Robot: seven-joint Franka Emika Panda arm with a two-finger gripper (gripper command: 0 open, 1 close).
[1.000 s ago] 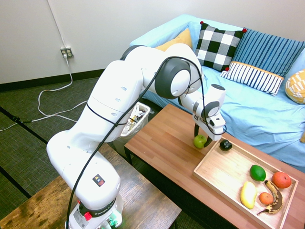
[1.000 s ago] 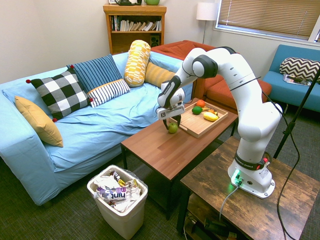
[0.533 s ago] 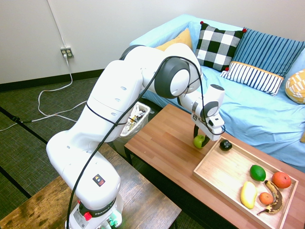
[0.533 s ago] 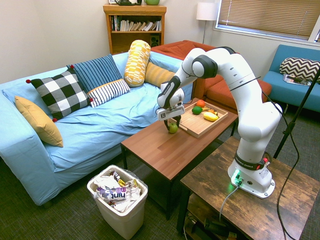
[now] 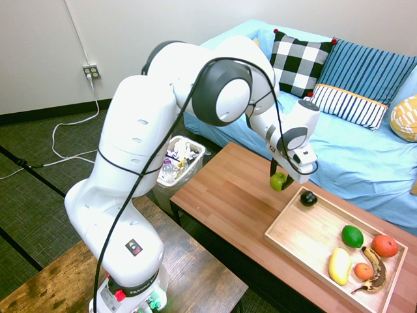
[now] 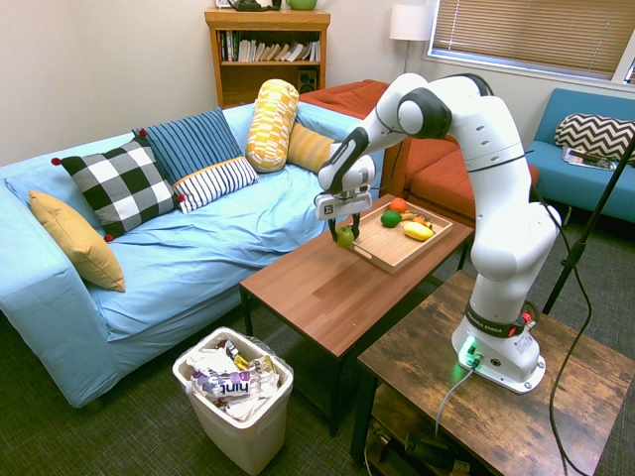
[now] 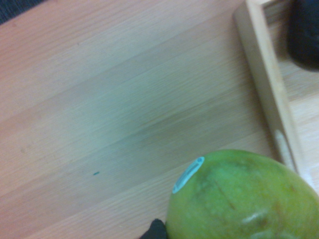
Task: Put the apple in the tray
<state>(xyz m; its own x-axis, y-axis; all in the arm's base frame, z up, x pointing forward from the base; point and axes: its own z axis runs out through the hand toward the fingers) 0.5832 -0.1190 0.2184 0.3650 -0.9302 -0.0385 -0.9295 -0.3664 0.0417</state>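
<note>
The yellow-green apple [image 5: 279, 181] hangs above the reddish-brown table, just short of the tray's near end, with my gripper [image 5: 281, 179] shut on it. From the other side the apple [image 6: 344, 237] is lifted off the tabletop beside the tray's edge. Close up, the apple [image 7: 244, 196] fills the lower part of the wrist view and carries a small pale sticker. The light-wood tray [image 5: 305, 236] lies on the table's right half; its rim [image 7: 266, 84] shows in the wrist view.
In the tray lie a small dark fruit [image 5: 309, 198], a green lime [image 5: 352, 236], an orange fruit [image 5: 384, 246], a yellow fruit [image 5: 339, 266], a smaller orange one [image 5: 363, 270] and a brown banana [image 5: 376, 269]. A trash bin [image 5: 180, 160] stands beside the table. The blue sofa [image 5: 352, 156] is behind.
My gripper closed on the apple and lifted it off the table, moving it toward the tray. The arm's upper links swung upward.
</note>
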